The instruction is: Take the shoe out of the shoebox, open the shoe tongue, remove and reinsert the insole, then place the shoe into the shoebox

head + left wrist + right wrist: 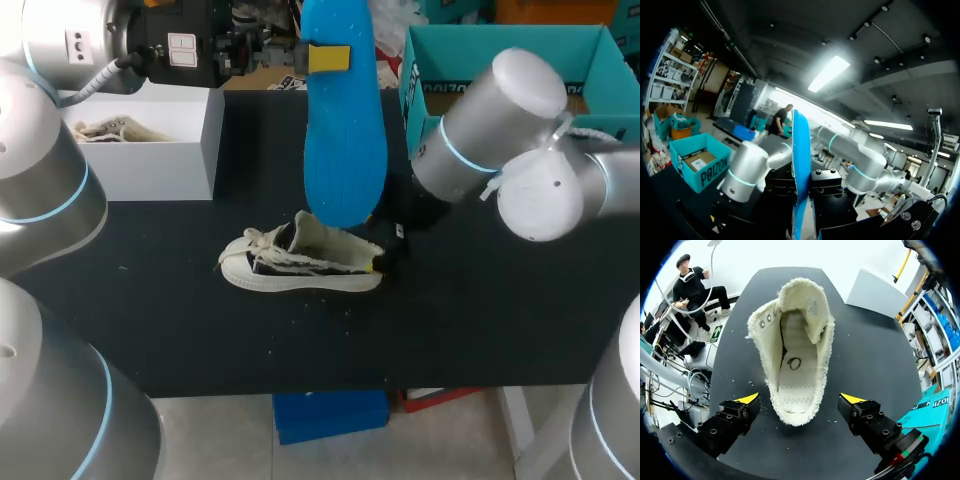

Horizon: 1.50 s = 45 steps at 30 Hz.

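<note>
A cream canvas shoe point(300, 262) stands upright on the black table point(480, 320), toe to the left. Above it hangs a blue insole point(345, 130), upright, with my left gripper point(328, 58) shut on its upper end. The left wrist view shows that insole point(800, 170) edge-on between the black fingers. My right gripper point(800, 400) stands open at the shoe's heel, one yellow tip on each side and neither touching. The shoe's mouth point(795, 350) gapes toward it, tongue pulled back, bare inner sole showing. The white shoebox point(150, 150) stands at the back left.
A second shoe lies inside the white shoebox. A teal cardboard box point(510, 60) stands at the back right, behind my right arm. Small crumbs of fabric dot the table around the shoe.
</note>
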Motion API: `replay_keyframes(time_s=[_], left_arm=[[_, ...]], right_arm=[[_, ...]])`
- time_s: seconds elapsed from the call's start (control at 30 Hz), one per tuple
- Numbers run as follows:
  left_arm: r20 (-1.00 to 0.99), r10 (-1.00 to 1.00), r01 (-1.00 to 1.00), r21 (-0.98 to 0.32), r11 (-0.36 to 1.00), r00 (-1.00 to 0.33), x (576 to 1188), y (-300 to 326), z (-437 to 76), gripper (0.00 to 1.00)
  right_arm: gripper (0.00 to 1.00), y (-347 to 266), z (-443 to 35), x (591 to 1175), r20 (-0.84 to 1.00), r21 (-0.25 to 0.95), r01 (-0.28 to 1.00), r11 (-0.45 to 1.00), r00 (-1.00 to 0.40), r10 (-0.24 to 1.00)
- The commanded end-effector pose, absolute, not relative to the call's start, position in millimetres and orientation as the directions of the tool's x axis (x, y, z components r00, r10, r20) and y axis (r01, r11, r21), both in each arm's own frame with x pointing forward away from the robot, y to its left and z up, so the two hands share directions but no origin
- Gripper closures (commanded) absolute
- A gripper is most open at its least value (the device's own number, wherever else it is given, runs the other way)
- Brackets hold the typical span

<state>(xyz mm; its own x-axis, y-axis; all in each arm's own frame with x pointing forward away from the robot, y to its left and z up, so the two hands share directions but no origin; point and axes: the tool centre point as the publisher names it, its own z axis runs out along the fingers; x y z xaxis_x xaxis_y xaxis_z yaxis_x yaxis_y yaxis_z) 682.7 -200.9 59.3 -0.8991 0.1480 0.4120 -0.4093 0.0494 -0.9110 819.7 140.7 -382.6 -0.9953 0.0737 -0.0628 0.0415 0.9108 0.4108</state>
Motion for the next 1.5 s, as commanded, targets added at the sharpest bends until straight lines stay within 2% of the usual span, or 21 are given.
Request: replay_keyframes(time_s=[0.03, 0.57, 1.03, 1.23, 1.5], left_arm=[[0.412, 0.146, -0.409, -0.911, 0.05, -0.899, 682.8, -202.5, 58.5, 1.0], [0.412, 0.146, -0.409, -0.911, 0.05, -0.899, 682.8, -202.5, 58.5, 1.0], [0.412, 0.146, -0.409, -0.911, 0.05, -0.899, 682.8, -202.5, 58.5, 1.0], [0.412, 0.146, -0.409, -0.911, 0.05, -0.899, 682.8, -202.5, 58.5, 1.0], [0.412, 0.146, -0.409, -0.911, 0.05, -0.899, 682.8, -202.5, 58.5, 1.0]], right_arm=[[0.0, 148.0, -379.0, 817.5, -0.07, 0.067, 0.073, 0.995, -0.994, 0.078], [0.0, 162.9, -378.6, 815.6, -0.072, 0.005, 0.069, 0.998, -0.995, 0.069], [0.0, 166.7, -383.5, 816.5, -0.054, 0.026, 0.067, 0.997, -0.996, 0.068], [0.0, 165.0, -383.8, 815.4, -0.057, 0.068, 0.076, 0.995, -0.995, 0.08], [0.0, 161.7, -381.8, 812.5, -0.067, 0.2, 0.06, 0.978, -0.995, 0.075]])
